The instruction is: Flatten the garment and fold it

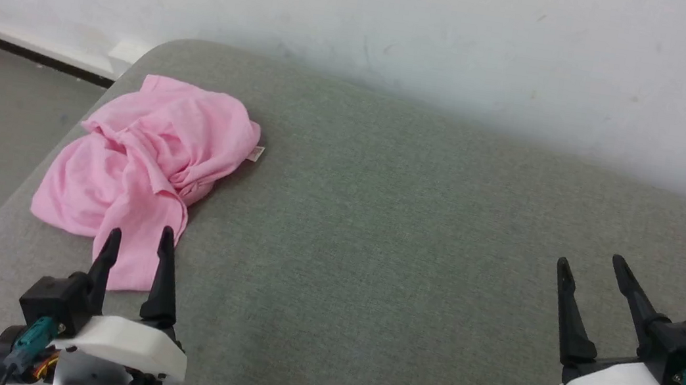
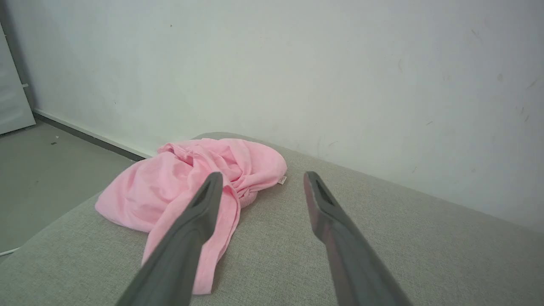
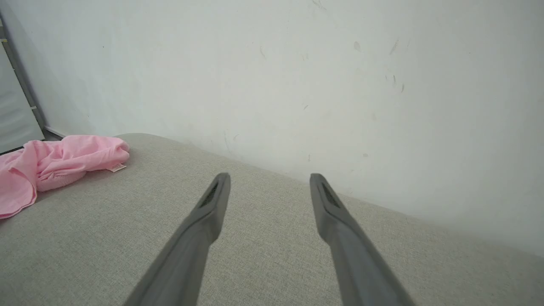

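Left end effector (image 1: 141, 232): released, fingers spread, at the near left, beside the near edge of the crumpled light pink cloth garment (image 1: 142, 159). Right end effector (image 1: 591, 260): likewise released, well apart at the near right. Garment: bunched and twisted on the grey upholstered pad (image 1: 377, 237), left side, long axis near-to-far, small white tag (image 1: 256, 153) at its far right. Left arm judged nearer.

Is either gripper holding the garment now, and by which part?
Nothing is held: the left gripper and right gripper are open; the garment lies crumpled.
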`<state>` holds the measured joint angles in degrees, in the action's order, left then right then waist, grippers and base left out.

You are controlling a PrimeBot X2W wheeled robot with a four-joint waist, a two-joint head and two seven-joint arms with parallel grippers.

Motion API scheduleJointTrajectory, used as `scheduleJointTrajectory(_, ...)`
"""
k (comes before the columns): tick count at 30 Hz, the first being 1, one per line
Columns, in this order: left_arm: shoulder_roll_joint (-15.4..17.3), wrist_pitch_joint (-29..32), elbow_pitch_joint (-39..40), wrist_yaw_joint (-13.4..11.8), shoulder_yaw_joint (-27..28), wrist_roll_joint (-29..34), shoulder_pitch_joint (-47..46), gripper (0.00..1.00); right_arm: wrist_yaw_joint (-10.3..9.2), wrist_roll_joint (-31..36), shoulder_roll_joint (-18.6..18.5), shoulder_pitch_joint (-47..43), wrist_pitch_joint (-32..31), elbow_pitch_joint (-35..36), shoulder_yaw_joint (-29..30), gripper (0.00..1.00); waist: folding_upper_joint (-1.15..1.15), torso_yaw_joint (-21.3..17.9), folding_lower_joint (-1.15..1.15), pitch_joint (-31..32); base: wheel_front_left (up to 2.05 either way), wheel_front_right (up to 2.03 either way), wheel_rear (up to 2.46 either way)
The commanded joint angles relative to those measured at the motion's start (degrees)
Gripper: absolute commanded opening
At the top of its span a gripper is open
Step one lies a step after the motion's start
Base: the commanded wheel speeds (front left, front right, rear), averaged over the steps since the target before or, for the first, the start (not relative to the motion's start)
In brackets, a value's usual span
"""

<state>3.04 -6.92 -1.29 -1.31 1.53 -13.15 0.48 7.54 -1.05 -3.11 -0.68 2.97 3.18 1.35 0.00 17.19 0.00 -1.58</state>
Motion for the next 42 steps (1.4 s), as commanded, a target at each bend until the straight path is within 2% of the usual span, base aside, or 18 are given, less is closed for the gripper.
scheduleJointTrajectory(1,-0.1,-0.4,0.2,-0.4,0.2,-0.4,-1.1,1.00,-0.02,0.3,0.1,-0.2,-0.1,0.5,-0.1,1.00,0.00,0.6,0.00,-0.5,-0.10,-0.10,-0.10)
scheduleJointTrajectory(12,-0.1,-1.7,2.5,-1.7,0.6,-2.4,-4.4,1.00,-0.03,1.3,-0.4,0.4,-1.2,3.5,-0.8,1.00,0.00,2.6,0.00,-3.8,-0.02,-0.02,-0.02)
scheduleJointTrajectory(18,-0.1,-2.3,4.8,-1.9,3.9,-2.3,-12.1,1.00,-0.03,0.9,-1.9,1.9,-2.5,5.3,-1.6,1.00,0.00,1.2,0.00,-7.9,0.00,0.00,0.00)
scheduleJointTrajectory(21,-0.1,-2.7,3.9,-0.9,6.2,-1.2,-16.7,1.00,-0.03,0.5,-2.6,2.5,-3.0,6.1,-1.4,1.00,0.00,-0.1,0.00,-10.1,0.00,0.00,0.00)
scheduleJointTrajectory(24,1.4,-3.0,-0.4,0.1,7.6,-0.3,-21.2,1.00,-0.03,0.1,-3.4,3.1,-3.3,6.7,-0.9,1.00,0.00,-1.4,0.00,-12.3,0.00,0.00,0.00)
scheduleJointTrajectory(27,4.7,-1.7,-8.0,0.7,8.3,-0.4,-26.1,1.00,-0.04,-0.5,-3.9,3.7,-3.5,7.1,-0.8,1.00,0.00,-2.8,0.00,-14.5,0.00,0.00,0.00)
scheduleJointTrajectory(32,9.7,5.8,-20.3,1.6,8.5,-1.2,-32.5,1.00,-0.04,-1.4,-4.7,5.2,-3.4,7.2,-0.9,1.00,0.00,-4.9,0.00,-18.0,0.00,0.00,0.00)
scheduleJointTrajectory(42,13.8,21.2,-38.4,2.1,10.7,-6.5,-39.4,1.00,-0.04,-2.9,-5.8,7.9,-2.7,7.0,-1.4,1.00,0.00,-7.3,0.00,-23.7,0.00,0.00,0.00)
